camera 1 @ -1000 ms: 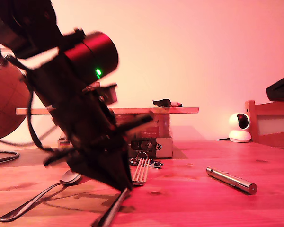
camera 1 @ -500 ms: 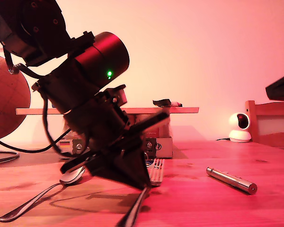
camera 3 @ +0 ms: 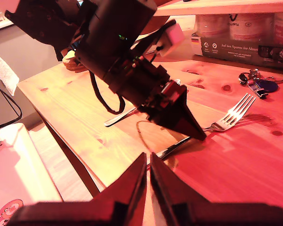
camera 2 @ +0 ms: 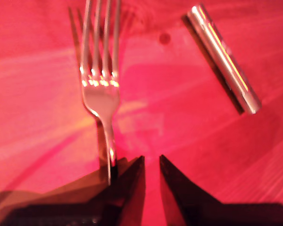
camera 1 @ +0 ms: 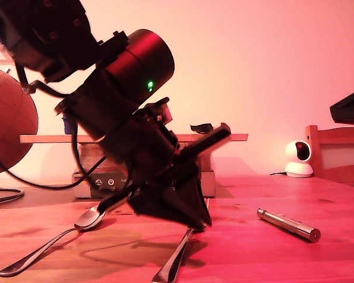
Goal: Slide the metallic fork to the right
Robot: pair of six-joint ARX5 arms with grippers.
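the first end effector (camera 1: pixel 194 223) is tipped down onto the wooden tabletop (camera 1: pixel 318 259), its dark fingers drawn almost together with only a thin slit between them and nothing in that slit. in the first wrist view its tip (camera 2: pixel 152 162) presses just beside the handle of the metallic fork (camera 2: pixel 100 89), one finger touching the handle's side. the fork lies flat, its long axis running away from the end effector: tines pointing ahead, handle passing back under the fingers. in the exterior view the fork's handle (camera 1: pixel 174 262) shows below the end effector, angled toward the camera. beyond the fork, apart from it, lies a short metal cylinder (camera 1: pixel 288 224). on the fork's other side rests a spoon (camera 1: pixel 44 244). the second end effector (camera 3: pixel 147 162) hovers off the tabletop's edge, nearly closed, empty.
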